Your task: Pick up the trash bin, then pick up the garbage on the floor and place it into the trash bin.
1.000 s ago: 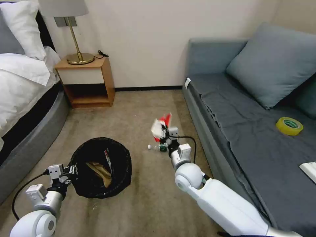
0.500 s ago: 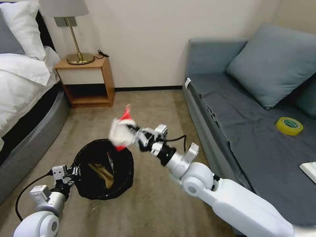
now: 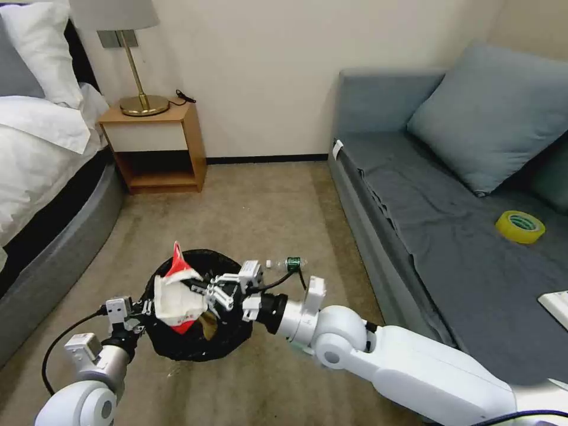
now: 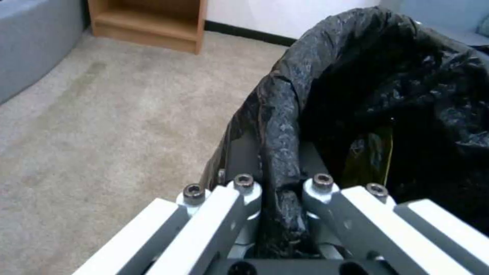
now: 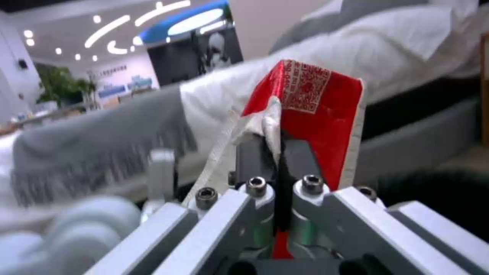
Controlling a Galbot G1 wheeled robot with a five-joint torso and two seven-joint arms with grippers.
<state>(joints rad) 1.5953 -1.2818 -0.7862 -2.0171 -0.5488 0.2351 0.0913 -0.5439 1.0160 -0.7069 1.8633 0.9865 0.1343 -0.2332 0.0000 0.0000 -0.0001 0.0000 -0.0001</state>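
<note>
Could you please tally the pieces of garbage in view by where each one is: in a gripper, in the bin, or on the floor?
In the right gripper: 1, the red-and-white packet.
In the bin: 1 visible, a brown wrapper; more may be hidden.
On the floor: 1, the bottle.
Total: 3.

Right gripper point(image 5: 277, 160) fingers point(image 5: 298, 160) clamping red-and-white packet point(image 5: 316, 114), bed point(image 5: 357, 42) behind
</note>
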